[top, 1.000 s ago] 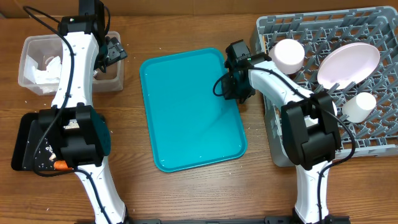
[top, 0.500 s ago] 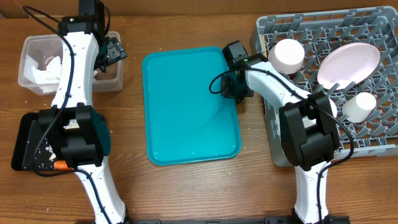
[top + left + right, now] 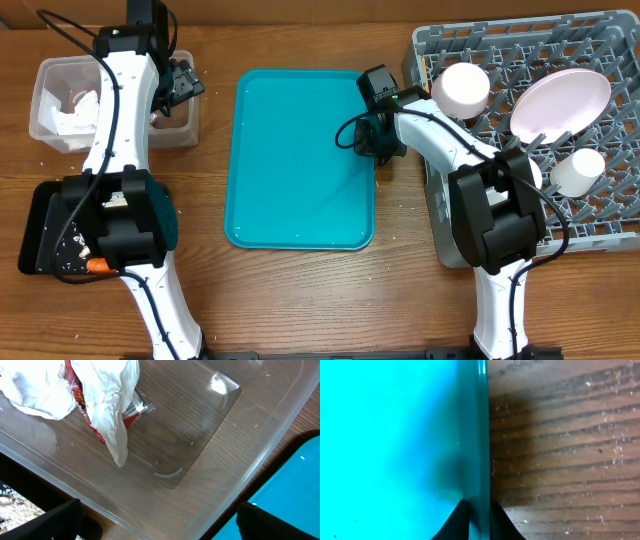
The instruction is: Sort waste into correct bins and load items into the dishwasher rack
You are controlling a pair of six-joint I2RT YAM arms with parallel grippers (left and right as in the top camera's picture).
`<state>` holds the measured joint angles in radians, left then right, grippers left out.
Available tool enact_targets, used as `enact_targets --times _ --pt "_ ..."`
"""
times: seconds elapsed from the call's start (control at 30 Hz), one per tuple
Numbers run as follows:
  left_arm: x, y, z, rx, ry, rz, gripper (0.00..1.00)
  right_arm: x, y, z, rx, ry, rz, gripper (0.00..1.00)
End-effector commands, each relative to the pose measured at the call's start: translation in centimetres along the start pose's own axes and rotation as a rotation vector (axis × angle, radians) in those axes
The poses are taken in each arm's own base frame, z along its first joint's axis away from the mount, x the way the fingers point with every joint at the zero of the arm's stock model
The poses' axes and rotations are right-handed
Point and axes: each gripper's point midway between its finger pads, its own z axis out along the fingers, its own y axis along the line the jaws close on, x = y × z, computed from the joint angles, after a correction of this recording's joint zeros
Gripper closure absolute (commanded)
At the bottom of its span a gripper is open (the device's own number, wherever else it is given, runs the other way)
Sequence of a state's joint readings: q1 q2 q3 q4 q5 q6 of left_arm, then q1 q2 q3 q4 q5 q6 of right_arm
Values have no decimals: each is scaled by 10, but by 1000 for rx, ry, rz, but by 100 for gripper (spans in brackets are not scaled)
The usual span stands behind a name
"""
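While right gripper (image 3: 476, 511) pinches the one teal tray (image 3: 300, 160), left gripper (image 3: 184, 82) open, rack (image 3: 600, 40) holds two bowls (image 3: 462, 88), one plate (image 3: 560, 102)

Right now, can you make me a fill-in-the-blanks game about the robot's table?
1. The right claw is pinching the rim of the teal ____.
2. In the clear tub, a ____ wrapper peeks out from the white napkins.
3. The left claw hangs wide ____ over that tub.
4. The round plate in the grey rack is pale ____.
Missing words: tray, red, open, pink.
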<state>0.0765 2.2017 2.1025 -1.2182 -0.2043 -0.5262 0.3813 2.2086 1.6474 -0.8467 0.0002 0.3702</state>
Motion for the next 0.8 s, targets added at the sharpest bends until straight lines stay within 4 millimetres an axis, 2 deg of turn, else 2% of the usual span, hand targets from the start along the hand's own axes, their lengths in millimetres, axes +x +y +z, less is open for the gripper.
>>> enact_targets --times 0.0,0.5,0.7,0.77 --pt "-6 -1 -8 16 -21 -31 0 4 -9 15 47 16 -103 89" --pt "-6 -2 -8 17 -21 -31 0 -10 -51 14 61 23 -184 91" --pt "-6 -2 -8 17 -21 -31 0 -11 -53 14 57 24 -189 91" --pt "-6 -1 -8 16 -21 -31 0 -11 -52 14 56 25 -189 87"
